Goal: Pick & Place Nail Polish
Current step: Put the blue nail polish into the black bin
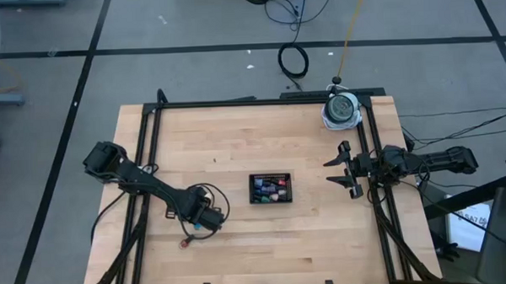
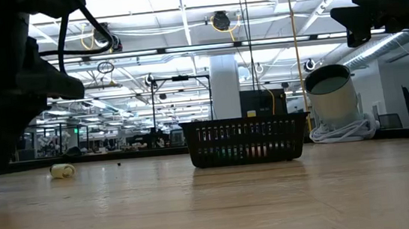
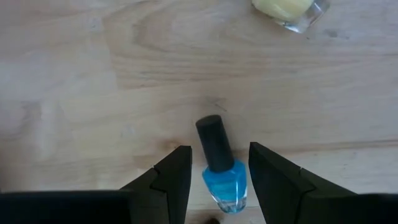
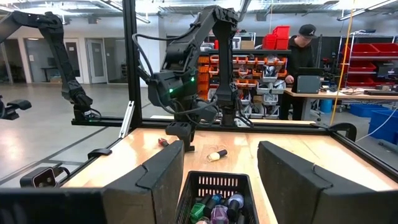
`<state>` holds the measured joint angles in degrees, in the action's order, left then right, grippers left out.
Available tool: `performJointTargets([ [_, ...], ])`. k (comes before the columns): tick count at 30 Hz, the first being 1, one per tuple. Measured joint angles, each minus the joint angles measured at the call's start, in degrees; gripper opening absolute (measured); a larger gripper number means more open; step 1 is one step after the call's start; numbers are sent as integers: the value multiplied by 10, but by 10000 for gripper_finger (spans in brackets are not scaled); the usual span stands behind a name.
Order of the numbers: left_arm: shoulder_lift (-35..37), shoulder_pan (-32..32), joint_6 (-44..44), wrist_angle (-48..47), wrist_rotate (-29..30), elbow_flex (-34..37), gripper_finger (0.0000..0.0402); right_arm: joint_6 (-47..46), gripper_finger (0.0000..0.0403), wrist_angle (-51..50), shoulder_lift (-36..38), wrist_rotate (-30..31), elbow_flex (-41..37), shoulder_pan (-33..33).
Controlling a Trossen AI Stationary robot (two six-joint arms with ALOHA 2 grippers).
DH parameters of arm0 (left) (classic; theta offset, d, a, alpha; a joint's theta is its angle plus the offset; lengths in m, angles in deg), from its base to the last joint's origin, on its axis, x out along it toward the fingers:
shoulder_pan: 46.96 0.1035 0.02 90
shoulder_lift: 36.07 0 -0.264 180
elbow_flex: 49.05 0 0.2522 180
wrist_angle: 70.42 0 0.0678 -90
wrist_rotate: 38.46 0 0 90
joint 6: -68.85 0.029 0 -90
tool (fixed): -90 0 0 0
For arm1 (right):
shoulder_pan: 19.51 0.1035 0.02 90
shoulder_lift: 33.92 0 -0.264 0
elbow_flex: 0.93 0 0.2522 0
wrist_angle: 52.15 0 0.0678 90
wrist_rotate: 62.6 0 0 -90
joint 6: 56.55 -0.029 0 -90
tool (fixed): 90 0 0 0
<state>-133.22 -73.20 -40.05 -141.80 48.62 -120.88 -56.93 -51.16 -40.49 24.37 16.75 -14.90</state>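
The left fingers [image 3: 217, 180] stand open just above a lying blue nail polish bottle [image 3: 221, 168], not gripping it

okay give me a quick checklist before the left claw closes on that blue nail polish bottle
1. Left claw open: ok.
2. Blue bottle below its fingers: ok.
3. Bottle lying flat on the table, cap pointing away: ok.
4. Fingers low enough to pinch: not yet.
5. Yellow bottle apart from the grasp: ok.
6. Black mesh tray not blocked; right claw waits open beside it: ok.
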Motion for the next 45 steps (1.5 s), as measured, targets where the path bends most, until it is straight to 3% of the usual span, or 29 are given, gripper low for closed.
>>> performJointTargets([
  [11,-1,-1,-20,3,16,0,157,0,192,0,0,0,0,0],
  [18,-1,-3,-53,27,9,42,157,0,192,0,0,0,0,0],
  [30,1,-2,-44,91,-5,68,156,0,192,0,0,0,0,0],
  [36,1,-2,-34,120,31,68,156,0,192,0,0,0,0,0],
  [45,0,0,-5,160,34,69,156,0,192,0,0,0,0,0],
])
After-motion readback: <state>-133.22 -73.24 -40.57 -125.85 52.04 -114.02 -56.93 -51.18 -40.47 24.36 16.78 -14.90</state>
